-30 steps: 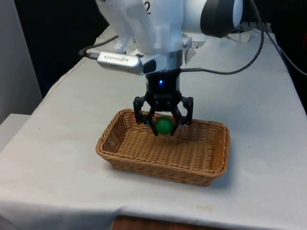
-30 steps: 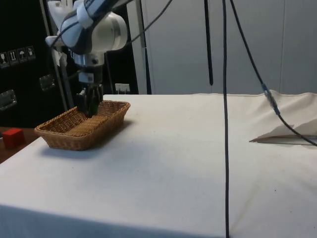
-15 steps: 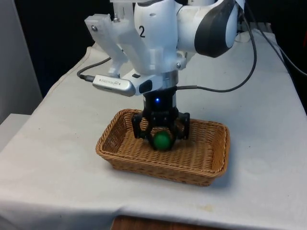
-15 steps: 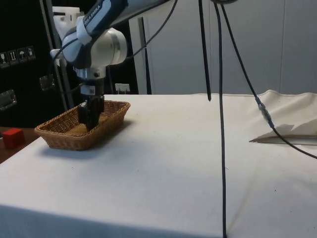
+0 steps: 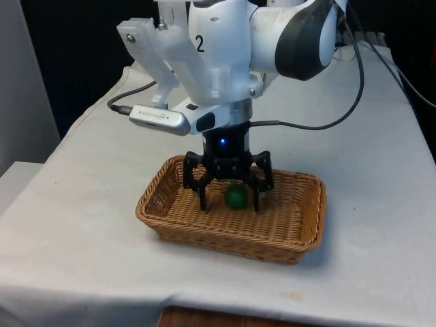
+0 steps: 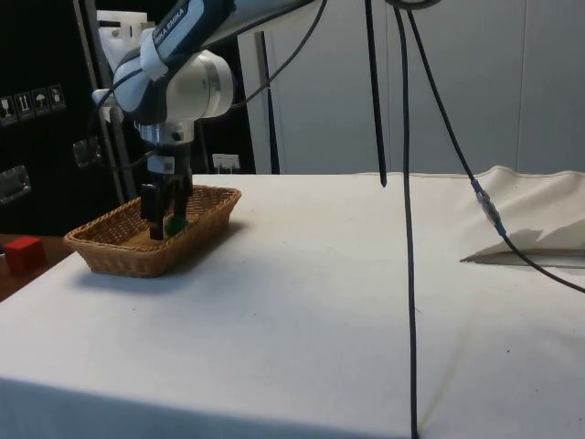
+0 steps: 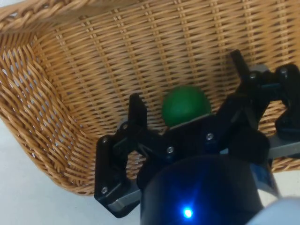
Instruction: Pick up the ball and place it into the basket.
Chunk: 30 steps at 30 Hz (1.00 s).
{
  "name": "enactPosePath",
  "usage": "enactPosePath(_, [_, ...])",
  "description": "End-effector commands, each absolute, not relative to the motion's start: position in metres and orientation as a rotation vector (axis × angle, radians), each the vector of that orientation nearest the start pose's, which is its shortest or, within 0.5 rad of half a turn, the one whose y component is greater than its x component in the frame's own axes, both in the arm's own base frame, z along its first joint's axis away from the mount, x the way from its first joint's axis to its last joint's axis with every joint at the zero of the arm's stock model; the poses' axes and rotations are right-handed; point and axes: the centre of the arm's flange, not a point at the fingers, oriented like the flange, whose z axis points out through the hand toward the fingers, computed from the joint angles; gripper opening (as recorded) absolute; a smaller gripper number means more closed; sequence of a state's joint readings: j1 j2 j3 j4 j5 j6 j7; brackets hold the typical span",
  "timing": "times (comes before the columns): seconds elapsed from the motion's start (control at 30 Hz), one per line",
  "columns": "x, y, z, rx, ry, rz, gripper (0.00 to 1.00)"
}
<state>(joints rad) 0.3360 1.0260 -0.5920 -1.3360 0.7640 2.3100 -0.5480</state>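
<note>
One round green ball (image 5: pixel 236 197) in woven wicker basket (image 5: pixel 300 231)

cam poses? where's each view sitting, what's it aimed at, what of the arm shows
Front view: across the table, facing the arm; shows the claw open around the green ball in the basket.
Side view: at the table's side; arm over the basket.
Wrist view: on the wrist, looking down past the fingers.
All three show the ball.

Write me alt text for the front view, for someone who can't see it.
A green ball lies inside a shallow wicker basket, between the spread fingers of a black gripper that is open and reaches down into the basket. The white robot arm rises above it, and the basket sits on a table under a white cloth.
</note>
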Motion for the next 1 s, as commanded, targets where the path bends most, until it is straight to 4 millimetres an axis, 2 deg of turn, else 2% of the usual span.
enactPosePath(0.0, [0.746,-0.067,0.181,-3.079,-0.115,-0.257,0.99])
enactPosePath(0.17, [0.745,-0.067,0.181,-3.079,-0.114,-0.257,1.00])
enactPosePath(0.27, [0.743,-0.067,0.194,-3.084,-0.097,-0.262,1.00])
enactPosePath(0.3, [0.745,-0.067,0.190,-3.086,-0.105,-0.266,1.00])
enactPosePath(0.57, [0.735,-0.066,0.224,-3.078,-0.061,-0.266,1.00])
enactPosePath(0.63, [0.736,-0.067,0.222,-3.071,-0.066,-0.271,1.00])
enactPosePath(0.8, [0.728,-0.067,0.244,-3.071,-0.035,-0.277,1.00])
enactPosePath(0.9, [0.725,-0.068,0.253,-3.069,-0.024,-0.282,1.00])
enactPosePath(0.93, [0.727,-0.068,0.249,-3.063,-0.032,-0.289,1.00])
enactPosePath(0.97, [0.724,-0.068,0.256,-3.068,-0.022,-0.285,1.00])
